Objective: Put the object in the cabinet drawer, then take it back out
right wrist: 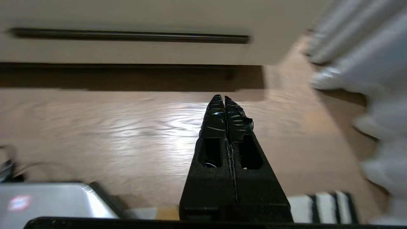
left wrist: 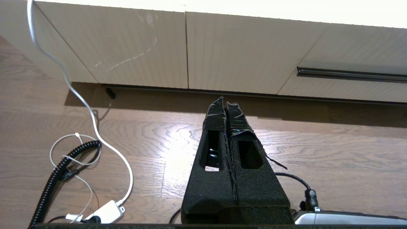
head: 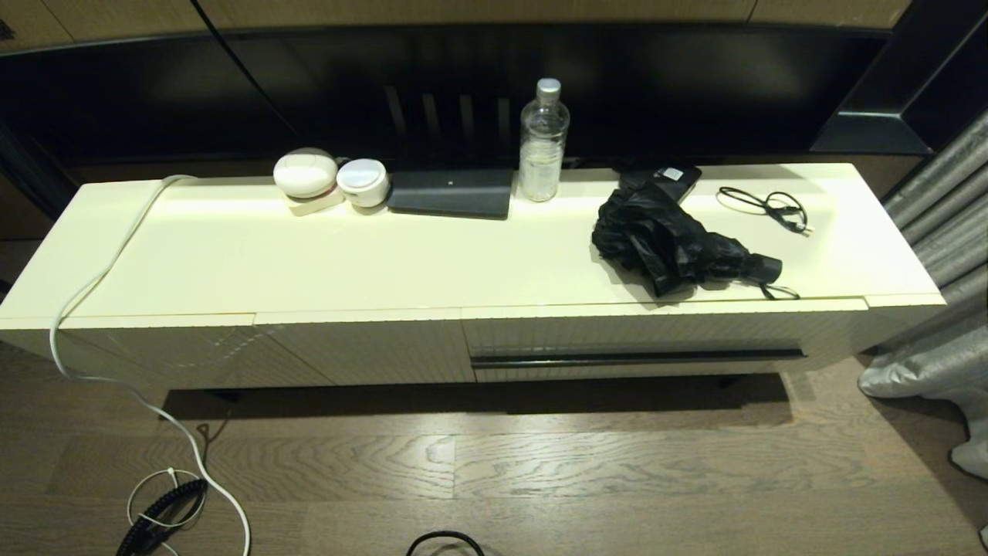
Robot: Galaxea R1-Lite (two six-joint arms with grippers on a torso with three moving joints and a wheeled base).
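Note:
The black compact umbrella [head: 679, 243] lies on the cabinet top at the right, its short handle pointing right with the thin wrist loop near the front edge. Below it the cream drawer [head: 656, 340] is closed; its long dark handle slot [head: 637, 358] runs across the ribbed front. The same drawer [left wrist: 349, 82] shows in the left wrist view and, as the drawer [right wrist: 127, 47], in the right wrist view. Neither gripper appears in the head view. My left gripper [left wrist: 225, 102] is shut and empty above the wooden floor. My right gripper [right wrist: 221, 99] is shut and empty, low before the drawer.
On the cabinet top [head: 309, 255] stand a clear water bottle [head: 543, 143], a flat black box with a sticker [head: 668, 179], a thin black cable coil [head: 768, 207], a dark pad [head: 451, 193] and two white round items [head: 328, 176]. A white cord [head: 100, 340] trails to the floor. Grey curtains [head: 942, 255] hang at right.

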